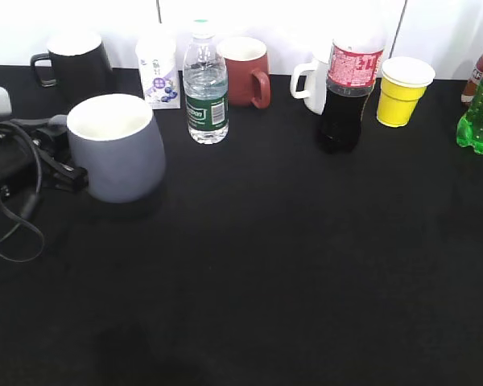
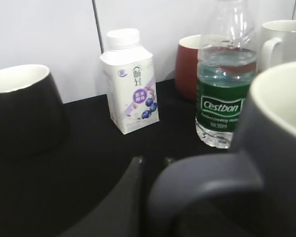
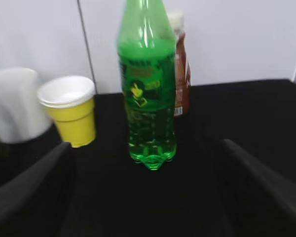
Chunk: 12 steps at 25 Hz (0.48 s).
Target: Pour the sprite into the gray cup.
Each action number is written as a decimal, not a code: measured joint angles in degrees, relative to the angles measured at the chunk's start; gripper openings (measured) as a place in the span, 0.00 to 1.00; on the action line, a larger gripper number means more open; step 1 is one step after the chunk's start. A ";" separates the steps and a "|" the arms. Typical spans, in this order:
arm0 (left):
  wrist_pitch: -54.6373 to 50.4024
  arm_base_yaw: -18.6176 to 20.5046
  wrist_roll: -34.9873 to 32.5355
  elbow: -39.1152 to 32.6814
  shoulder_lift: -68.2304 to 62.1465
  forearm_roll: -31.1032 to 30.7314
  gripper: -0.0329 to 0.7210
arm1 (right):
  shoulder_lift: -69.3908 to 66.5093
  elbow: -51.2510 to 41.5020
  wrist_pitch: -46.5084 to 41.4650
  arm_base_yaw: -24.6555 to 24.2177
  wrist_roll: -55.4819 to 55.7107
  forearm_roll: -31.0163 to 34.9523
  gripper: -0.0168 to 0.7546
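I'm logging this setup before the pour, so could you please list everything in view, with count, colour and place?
gray cup: one, blue-gray, white inside, front left.
sprite: one, green, upright, far right edge.
water bottle: one, clear, green label, back centre-left.
cola bottle: one, dark, red label, back right.
black mug: one, back left.
red mug: one, brick-red, back centre.
white mug: one, behind the cola bottle.
yellow cup: one, white inside, back right.
milk carton: one, white and purple, back left.
brown bottle: one, behind the sprite.
left gripper: at the gray cup's handle.
right gripper: open, facing the sprite.
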<state>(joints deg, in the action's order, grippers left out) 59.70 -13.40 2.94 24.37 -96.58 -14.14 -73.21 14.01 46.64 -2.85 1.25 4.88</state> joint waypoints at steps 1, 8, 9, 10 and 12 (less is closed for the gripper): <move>0.21 0.00 0.12 0.00 0.00 0.00 0.13 | -7.25 2.33 4.36 0.00 0.00 0.05 0.89; 2.55 -0.28 0.65 0.00 0.00 0.06 0.13 | -33.45 23.32 10.12 0.00 -0.05 0.49 0.89; 2.55 -0.28 0.68 0.00 0.00 0.06 0.13 | -35.64 25.72 9.81 0.00 -0.37 1.05 0.89; 2.55 -0.28 0.72 0.00 0.00 0.06 0.13 | -37.60 27.99 9.32 0.00 -1.25 1.21 0.89; 2.55 -0.28 0.84 0.00 0.00 0.06 0.13 | -41.00 32.22 9.20 0.00 -1.90 1.56 0.89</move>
<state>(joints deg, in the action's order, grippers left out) 62.25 -13.68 3.78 24.37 -96.58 -14.08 -114.22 46.23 55.84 -2.85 -0.65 6.44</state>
